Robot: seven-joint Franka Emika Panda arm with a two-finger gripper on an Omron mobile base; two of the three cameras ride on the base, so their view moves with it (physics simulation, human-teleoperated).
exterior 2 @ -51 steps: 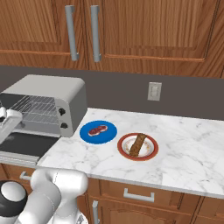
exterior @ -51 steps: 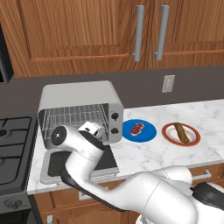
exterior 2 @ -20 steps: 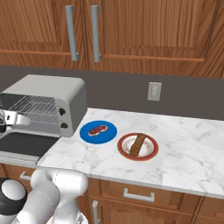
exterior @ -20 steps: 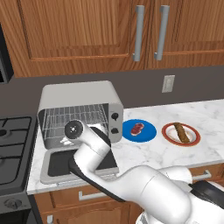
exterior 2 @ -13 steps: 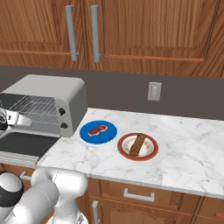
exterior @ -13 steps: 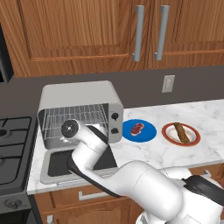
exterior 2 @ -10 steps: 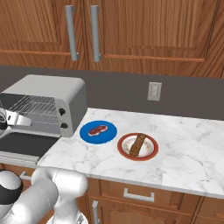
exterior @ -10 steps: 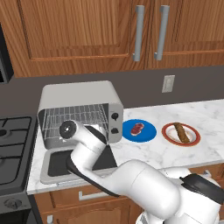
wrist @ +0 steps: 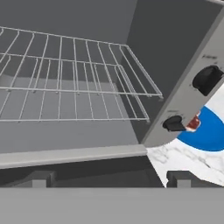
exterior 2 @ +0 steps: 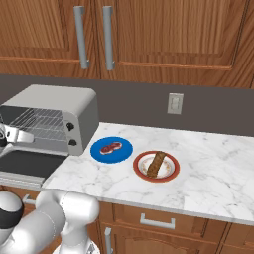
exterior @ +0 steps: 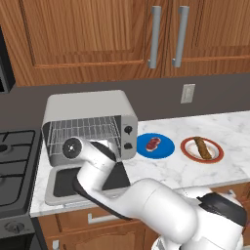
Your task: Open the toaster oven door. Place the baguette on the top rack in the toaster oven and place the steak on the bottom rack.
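Note:
The toaster oven [exterior: 88, 119] stands on the counter's left end, and the toaster oven door [exterior: 90, 178] lies folded down flat in front of it. Wire racks [exterior: 85, 131] show inside. My gripper [wrist: 111, 179] hovers over the lowered door at the oven mouth, open, with nothing between its fingertips [wrist: 41, 178]. A wire rack [wrist: 65, 87] spreads just ahead of it. My wrist [exterior: 73, 147] covers part of the opening. The steak [exterior: 154, 143] lies on a blue plate [exterior: 166, 149]. To its right the baguette [exterior: 201, 147] rests on a red-rimmed plate [exterior: 188, 151].
Two black knobs [wrist: 208, 78] sit on the oven's right front panel. A stove [exterior: 12, 166] adjoins the counter on the left. Wooden wall cabinets [exterior: 146, 34] hang above, and a wall outlet [exterior: 188, 93] sits behind the plates. Marble counter [exterior 2: 208, 163] extends to the right.
My hand has shifted slightly to the left in front of the oven mouth. The door has stayed down, and the steak and baguette have not moved.

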